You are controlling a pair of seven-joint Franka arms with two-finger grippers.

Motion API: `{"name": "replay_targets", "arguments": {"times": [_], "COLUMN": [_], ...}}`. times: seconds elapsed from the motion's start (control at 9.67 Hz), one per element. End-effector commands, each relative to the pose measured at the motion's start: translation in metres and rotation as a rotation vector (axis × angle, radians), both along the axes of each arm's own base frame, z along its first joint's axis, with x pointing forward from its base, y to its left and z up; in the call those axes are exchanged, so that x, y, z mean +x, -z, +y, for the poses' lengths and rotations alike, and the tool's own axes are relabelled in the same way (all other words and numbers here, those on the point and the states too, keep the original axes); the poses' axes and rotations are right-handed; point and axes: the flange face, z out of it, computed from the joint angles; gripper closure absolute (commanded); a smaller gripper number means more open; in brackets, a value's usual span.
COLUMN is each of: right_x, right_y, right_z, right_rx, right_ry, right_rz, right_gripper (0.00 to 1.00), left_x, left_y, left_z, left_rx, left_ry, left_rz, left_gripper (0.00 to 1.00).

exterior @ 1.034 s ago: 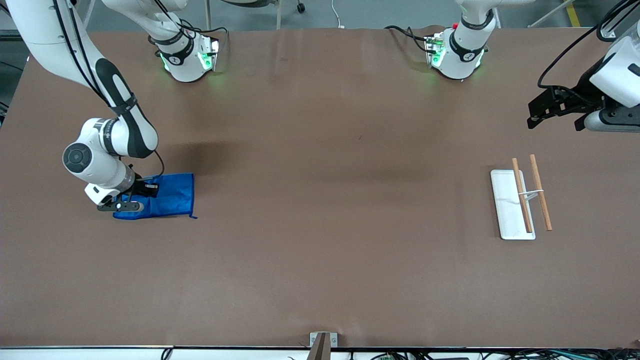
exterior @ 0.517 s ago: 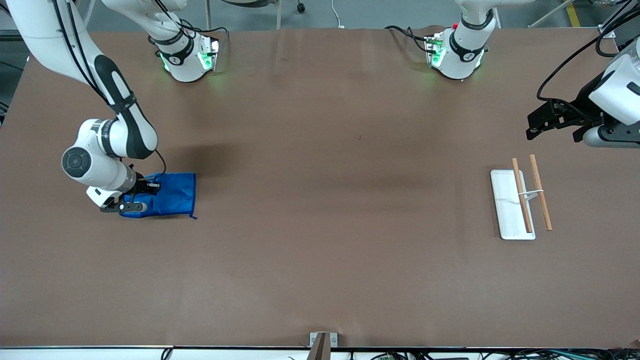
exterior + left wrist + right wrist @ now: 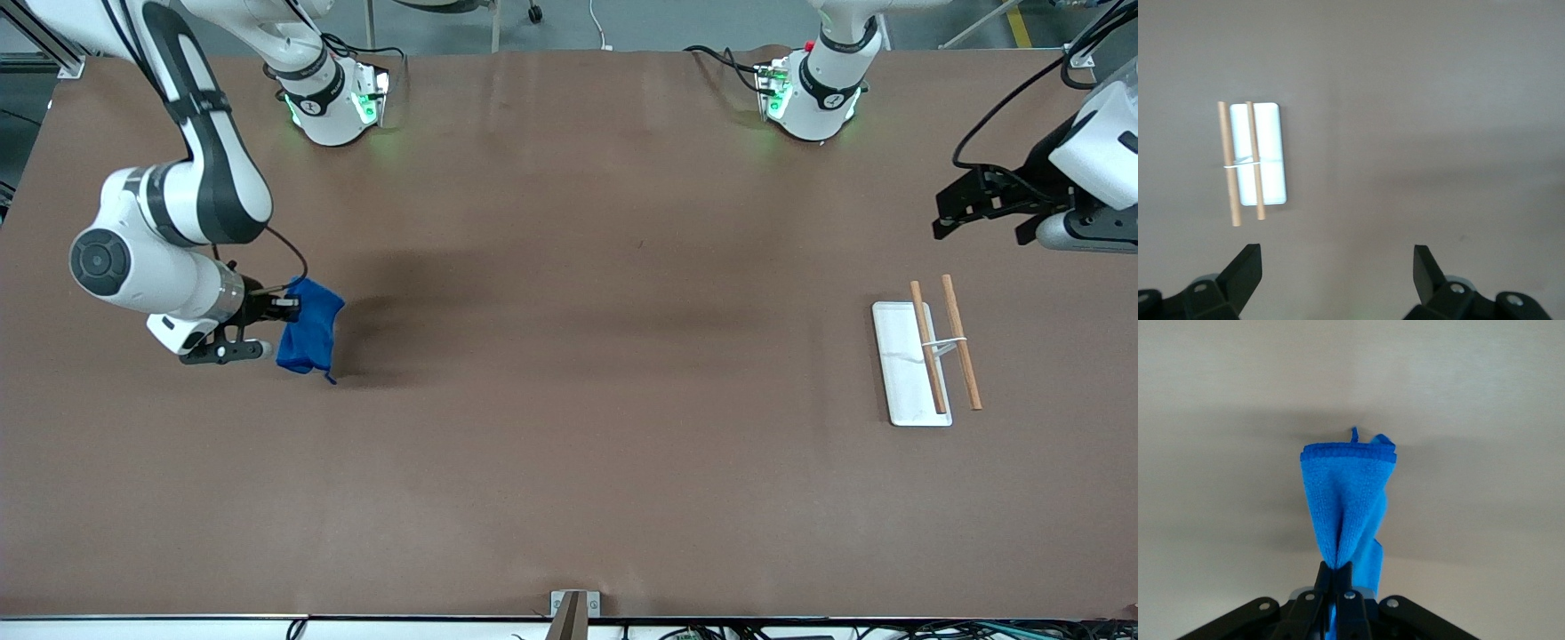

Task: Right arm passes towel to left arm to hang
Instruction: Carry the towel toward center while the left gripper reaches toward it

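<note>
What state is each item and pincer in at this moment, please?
towel: pinched at one edge, hanging bunched over the table.
right pincer: shut on the towel.
left pincer: open, empty, waiting above the rack.
rack: white base flat on the table, two wooden rods across it, bare.

Bright blue towel (image 3: 309, 338) hangs bunched, pinched at its top edge.

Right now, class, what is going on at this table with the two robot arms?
The right arm's hand is shut on a bright blue soft cloth towel, which hangs bunched from it above the brown table at the right arm's end. The left arm's hand waits open in the air above the table, near a white rack with two wooden rods at its own end.
</note>
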Motion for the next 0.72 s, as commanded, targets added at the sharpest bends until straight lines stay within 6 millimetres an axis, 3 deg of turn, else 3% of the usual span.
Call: {"name": "replay_targets", "arguments": {"times": [0.0,0.1,0.21,0.62], "right_x": [-0.003,-0.005,-0.006,-0.021], "right_y": [-0.034,-0.042,-0.05,-0.078], "right_z": [0.032,0.06,0.083,0.187], "right_rx": [0.159,0.264,0.353,0.726], "right_ry": [0.064,0.086,0.109,0.247], "right_rz": [0.014,0.019,0.017,0.032], "right_gripper": [1.0,1.0,1.0,1.0], "left_x": [-0.006,-0.016,-0.023,-0.04], "left_y": [0.013,0.019,0.038,0.113], "left_z": [-0.01,-0.013,-0.014,-0.051], "left_rx": [-0.161,-0.259,-0.347,-0.635], "left_ry": [0.08,0.137,0.183,0.223], "left_rz": [0.075,0.158,0.245,0.437], "left_gripper": [0.0,0.0,0.0,0.0]}}
